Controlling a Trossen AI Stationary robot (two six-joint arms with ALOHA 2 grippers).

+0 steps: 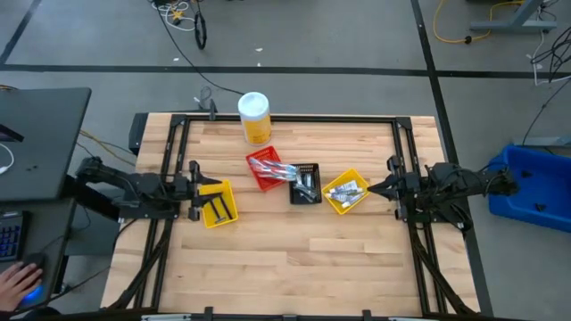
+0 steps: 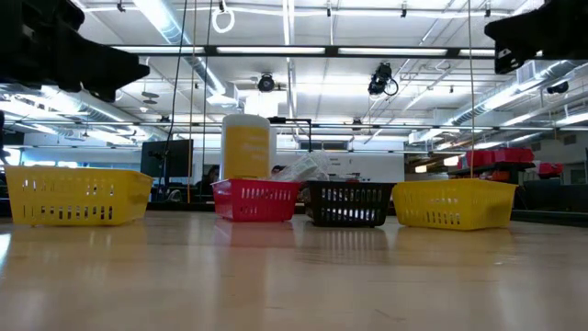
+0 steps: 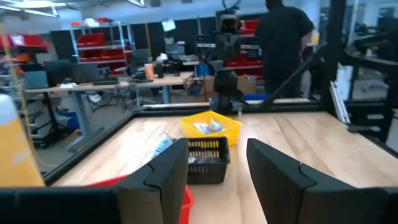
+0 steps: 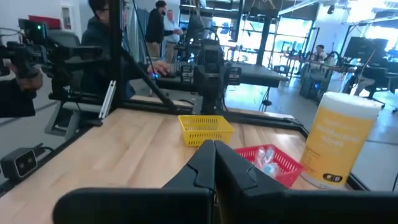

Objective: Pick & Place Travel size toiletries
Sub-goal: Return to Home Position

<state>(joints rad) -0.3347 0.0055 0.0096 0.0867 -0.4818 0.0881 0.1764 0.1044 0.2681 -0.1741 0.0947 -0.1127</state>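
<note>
Small toiletries lie in four bins in a row across the table. Clear-wrapped items stick out of the red bin (image 1: 264, 168), pale and dark pieces fill the black bin (image 1: 306, 184), and white tubes (image 1: 346, 191) lie in the right yellow bin (image 1: 331, 201). Thin dark pieces (image 1: 219, 208) lie in the left yellow bin (image 1: 230, 193). My left gripper (image 1: 198, 185) (image 3: 217, 152) is open and hovers at the left yellow bin's left rim. My right gripper (image 1: 373, 188) (image 4: 215, 146) is shut and hovers just right of the right yellow bin. Neither touches anything.
A tall yellow canister with a white lid (image 1: 254, 117) stands behind the red bin near the far edge. A black frame (image 1: 285, 118) runs round the table. The near half of the wooden top (image 1: 294, 259) is bare. A person's hand (image 1: 18, 283) rests off the table's left.
</note>
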